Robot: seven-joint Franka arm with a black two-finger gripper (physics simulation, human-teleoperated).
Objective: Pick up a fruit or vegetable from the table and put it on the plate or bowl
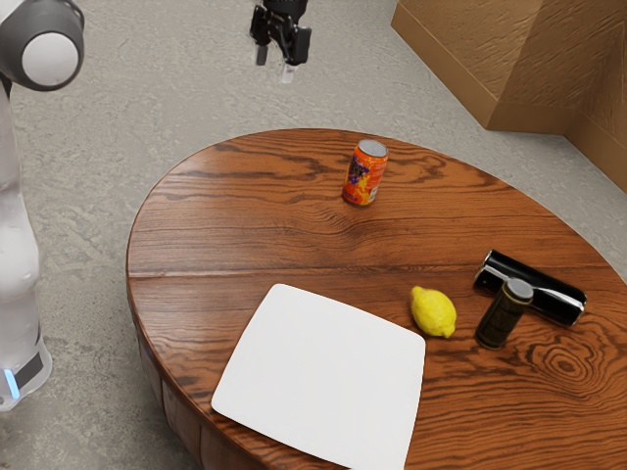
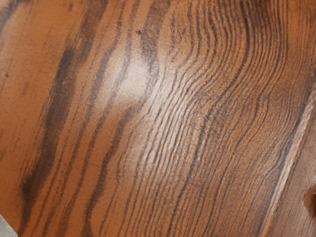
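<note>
A black two-finger gripper hangs high above the far edge of a round, dark-grained wooden table. Its upper part is cut off by the frame, and its fingers are spread with nothing between them. A yellow lemon lies on the table just beside the corner of a flat white square plate, whose near edge is cropped. An orange soda can stands upright farther back. A dark bottle with a grey cap partly hides a glossy black object that is hard to identify. The wrist view looks onto the table's wood grain.

The pincer hangs high, pointing down, fingers apart.
</note>
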